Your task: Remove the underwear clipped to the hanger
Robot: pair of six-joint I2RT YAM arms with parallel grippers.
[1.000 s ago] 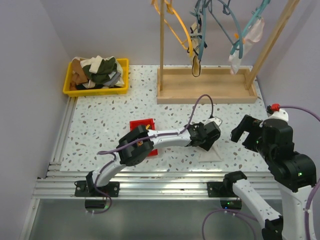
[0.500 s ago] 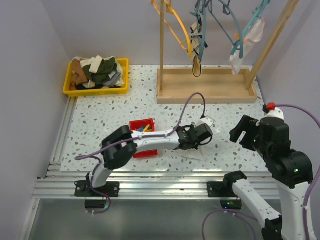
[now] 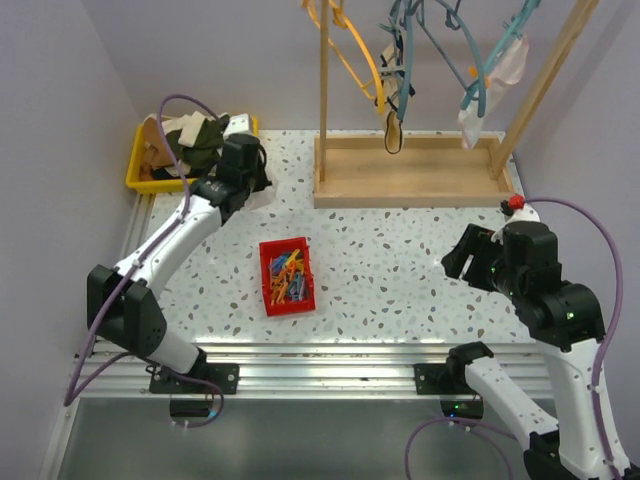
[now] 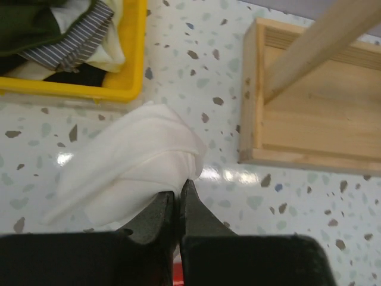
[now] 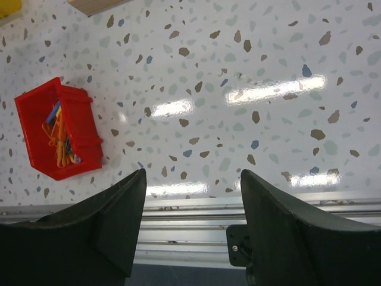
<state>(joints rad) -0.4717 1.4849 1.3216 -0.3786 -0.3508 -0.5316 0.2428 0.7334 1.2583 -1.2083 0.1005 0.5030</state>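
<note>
A white underwear hangs bunched from my left gripper, which is shut on its edge well above the table, in front of the yellow bin. In the top view the left gripper sits at the bin's right end and hides part of the cloth. My right gripper hovers open and empty over the table's right side; its wrist view shows nothing between the jaws of that gripper. On the rack hang an orange hanger and a blue hanger with pale garments clipped on.
The yellow bin holds a heap of clothes. A red tray of coloured clips lies mid-table, also seen from the right wrist as a red tray. The wooden rack base stands at the back, its corner right of my left gripper.
My left arm swung from mid-table, where it closed on the white underwear, to the back left beside the yellow bin. The right gripper narrowed somewhat and shifted slightly left.
</note>
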